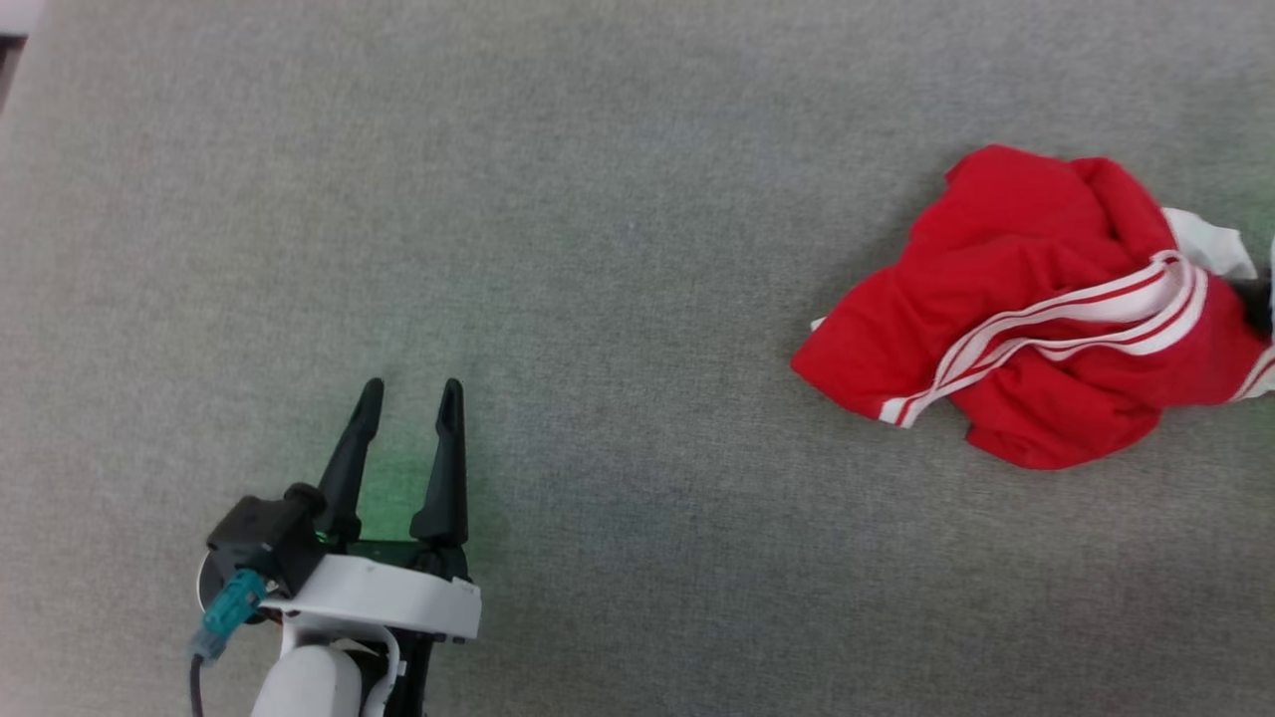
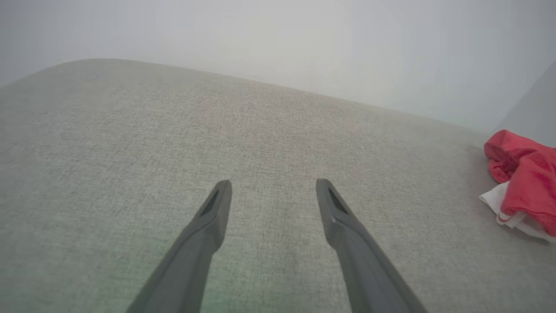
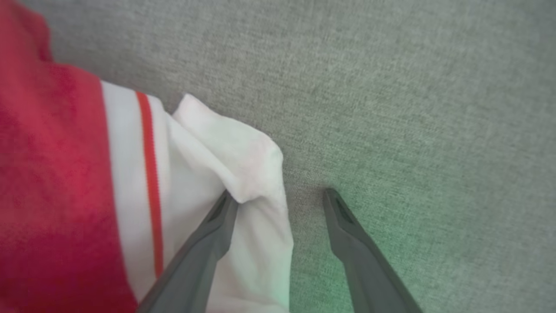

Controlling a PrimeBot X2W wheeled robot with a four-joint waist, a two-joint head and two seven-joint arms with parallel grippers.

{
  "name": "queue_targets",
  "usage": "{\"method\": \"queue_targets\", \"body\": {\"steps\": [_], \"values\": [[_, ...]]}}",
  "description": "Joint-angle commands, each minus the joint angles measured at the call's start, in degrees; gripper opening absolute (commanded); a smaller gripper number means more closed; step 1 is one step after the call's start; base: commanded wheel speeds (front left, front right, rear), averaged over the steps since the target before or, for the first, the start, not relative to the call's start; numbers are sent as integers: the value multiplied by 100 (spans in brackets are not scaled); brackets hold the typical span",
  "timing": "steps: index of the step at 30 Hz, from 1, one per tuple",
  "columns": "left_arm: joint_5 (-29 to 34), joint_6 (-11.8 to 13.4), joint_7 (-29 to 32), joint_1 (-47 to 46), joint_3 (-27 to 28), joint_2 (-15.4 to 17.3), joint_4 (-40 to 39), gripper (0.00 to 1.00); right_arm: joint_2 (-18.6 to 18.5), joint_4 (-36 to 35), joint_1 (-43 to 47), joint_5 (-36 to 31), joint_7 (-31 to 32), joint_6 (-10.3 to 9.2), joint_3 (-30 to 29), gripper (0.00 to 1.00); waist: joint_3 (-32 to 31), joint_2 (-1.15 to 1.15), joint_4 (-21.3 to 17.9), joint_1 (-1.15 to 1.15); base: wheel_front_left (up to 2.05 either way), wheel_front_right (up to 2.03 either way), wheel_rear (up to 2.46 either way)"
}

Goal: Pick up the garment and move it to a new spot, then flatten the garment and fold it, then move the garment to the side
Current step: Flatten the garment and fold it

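Head view: garment (image 1: 1036, 309) lies in a crumpled heap at the far right of the grey table (image 1: 637, 249). The red body is bunched, a striped trim band (image 1: 1076, 324) runs across it, and a white sleeve (image 1: 1205, 244) pokes out on the right side.

The left gripper (image 1: 413, 386) hovers at lower left, well apart from the heap. Its fingers are spread wide with nothing between them.

Right wrist view: right gripper (image 3: 280, 193) is spread just as wide, astride the sleeve's edge. One finger lies against the white fabric, the other over bare table. It has closed on nothing.

Judgement: the task is barely begun. The pick-up is the step in hand. The garment is not yet lifted, moved, flattened, folded or set aside, so all of that is left.
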Motion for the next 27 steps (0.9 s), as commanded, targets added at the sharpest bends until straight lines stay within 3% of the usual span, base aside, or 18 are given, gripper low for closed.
{"method": "queue_targets", "body": {"steps": [1, 2, 4, 5, 10, 16, 21, 27], "values": [[-38, -24, 0, -42, 5, 13, -16, 100, 191, 132, 289, 85, 90, -3, 237, 100, 122, 0, 97, 0, 0, 0, 0], [-36, -24, 0, -51, 9, 19, -23, 100, 195, 70, 297, 124, 70, -3, 305, 100, 127, 0, 82, 0, 0, 0, 0], [-37, -24, 0, -78, 22, 44, -36, 100, 203, -76, 302, 207, 2, 0, 400, 12, 135, 0, 33, 0, 0, 0, 0], [-33, -24, 0, -88, 20, 53, -42, 100, 182, -128, 309, 259, -17, 2, 449, 0, 136, 0, 10, 0, 0, 0, 0], [7, -24, 0, -129, 40, 132, -128, 100, -28, -270, 169, 356, -512, -1, 388, 0, 100, 0, -155, 0, 0, 0, 0], [-26, -24, 0, -143, 73, 217, -259, 100, -444, 63, 46, 298, -1461, -7, -197, 0, 33, 0, -334, 0, 0, 0, 0], [-38, -24, 0, -90, 78, 273, -331, 100, -869, 679, 189, 132, -2294, -6, -825, 0, 11, 0, -449, 0, 0, 0, 0], [-43, -24, 0, -111, 40, 372, -370, 100, -1080, 1722, 250, -213, -3092, -6, -1515, 0, 37, 0, -575, 0, 0, 0, 0]]}}
